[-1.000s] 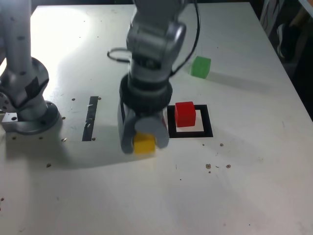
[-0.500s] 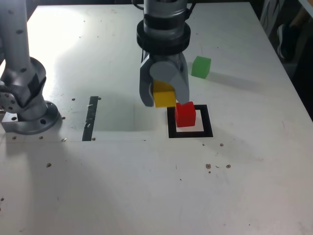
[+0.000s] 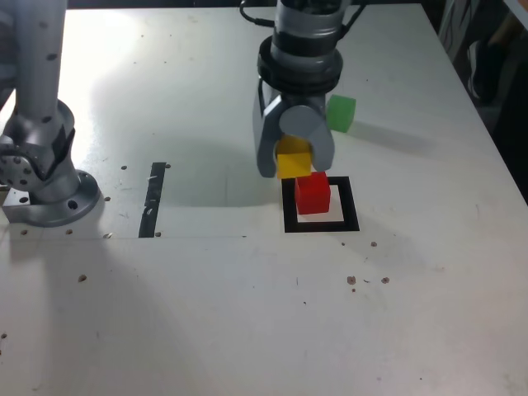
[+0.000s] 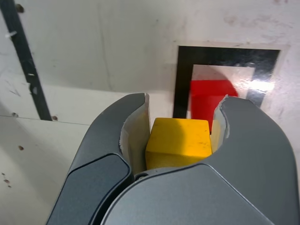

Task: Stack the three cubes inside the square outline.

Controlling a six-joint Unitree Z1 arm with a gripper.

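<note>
Above the white table [image 3: 247, 313], seen from the exterior view, the gripper [image 3: 294, 162] carries the yellow cube [image 3: 293, 162] clamped between its two grey jaws, clear of the surface. The red cube [image 3: 313, 192] sits inside the square outline [image 3: 320, 224], just below and toward the exterior view's right of the carried block; the two look close, though whether they touch cannot be told. The green cube [image 3: 339, 113] rests alone farther back, partly hidden behind the arm, well apart from the frame. A thin black strip of tape [image 3: 153, 200] lies toward the exterior view's left, near the arm's base [image 3: 45, 194].

Over the jaws, the wrist view shows the gripper [image 4: 180, 140] closed narrow on the yellow cube [image 4: 178, 142], pale inner pads pressing two opposite flat faces. Beyond it the red cube [image 4: 207, 100] shows inside the square outline [image 4: 183, 79], its white centre glaring with reflected light.

The blocks appear rigid, light and matte, so a modest squeeze on parallel faces should hold without slip or damage. Taking hold mid-height on opposite sides, as here, looks right; flat tops suggest stable stacking, provided the yellow block comes down square and centred on the red. An off-centre release could tip so small a piece off the edge.
</note>
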